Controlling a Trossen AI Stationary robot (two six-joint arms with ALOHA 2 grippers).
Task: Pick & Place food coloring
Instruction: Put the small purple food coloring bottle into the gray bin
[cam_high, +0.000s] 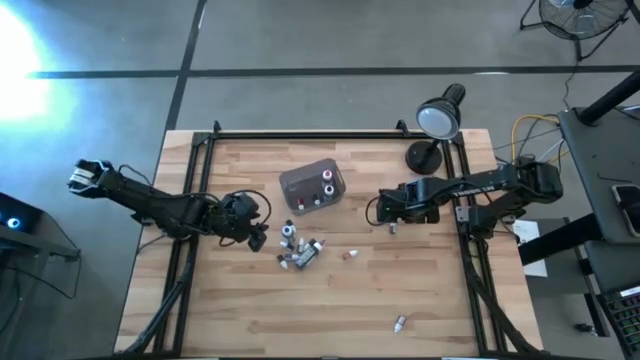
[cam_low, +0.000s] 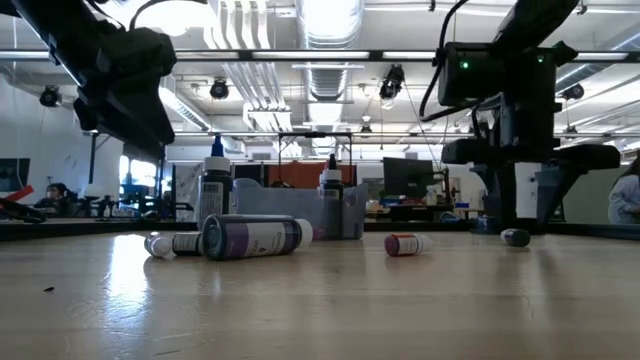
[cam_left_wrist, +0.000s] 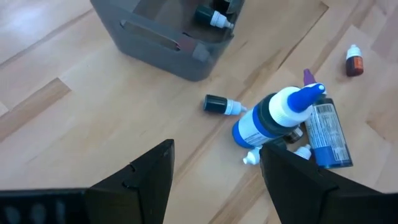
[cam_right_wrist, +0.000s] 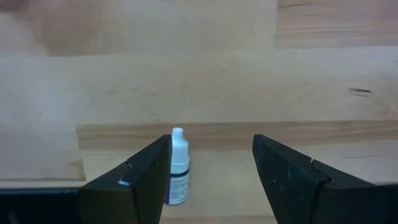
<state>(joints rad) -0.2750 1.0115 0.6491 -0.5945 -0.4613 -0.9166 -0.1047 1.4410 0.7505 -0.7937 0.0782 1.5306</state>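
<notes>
- Right claw (cam_right_wrist: 211, 180) low over the table (cam_high: 340, 310), fingers apart and gripping nothing.
- Between those fingers, close against one of them: a small bottle of food coloring (cam_right_wrist: 178, 167) lying on its side, white tip pointing away from the wrist (whether finger and bottle touch, cannot tell).
- Same bottle seen from above as a tiny speck (cam_high: 392, 228) just beside the right claw (cam_high: 384, 208), on the side toward the table's near edge.
- Left claw (cam_left_wrist: 214, 177) also spread wide and empty, hovering above bare wood.
- Ahead of the left claw, a cluster of bottles (cam_left_wrist: 292, 127): one upright with a blue cap on a white shoulder, a larger labelled one lying beside it, a small dark one with a white tip lying apart toward the tub.
- Farther beyond that claw, the grey tub (cam_left_wrist: 168, 34), with at least one small bottle inside (white tip showing).
- From above, left claw (cam_high: 252, 222) just beside the cluster (cam_high: 300, 250); tub (cam_high: 313, 187) beyond it with small caps visible inside.
- One small red-bodied bottle (cam_high: 350, 255) lying alone between the two claws, nearer the cluster.
- Another stray bottle (cam_high: 400, 322) well apart from both claws, near the table's front edge.
- Black desk lamp (cam_high: 437, 122) standing at the far edge, behind the right claw.
</notes>
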